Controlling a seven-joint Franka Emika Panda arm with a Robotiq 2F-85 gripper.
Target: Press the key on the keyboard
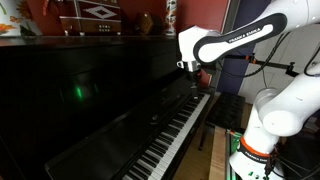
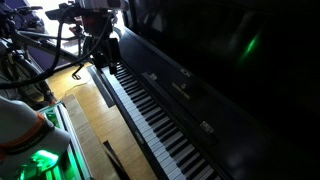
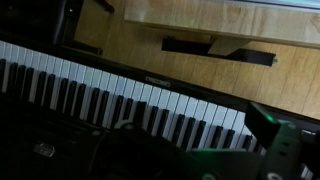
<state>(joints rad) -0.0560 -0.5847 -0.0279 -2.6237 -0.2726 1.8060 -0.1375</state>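
The keyboard (image 1: 172, 135) is a long row of white keys with raised black keys, set in a glossy black piano (image 1: 80, 90). It also shows in an exterior view (image 2: 150, 115) and across the wrist view (image 3: 110, 90). My gripper (image 1: 190, 78) hangs just above the far end of the keyboard, close to the piano's front board. In an exterior view (image 2: 100, 42) it is a dark shape over the key row's end. In the wrist view one dark finger shows at the right and keys show between the jaws (image 3: 188, 122), so the gripper looks open and empty.
Boxes and a vase (image 1: 147, 20) stand on top of the piano. A wooden floor (image 2: 90, 115) runs beside the keys. Cables and stands (image 2: 30, 50) crowd one side. The white robot base (image 1: 265, 120) stands near the keyboard's end.
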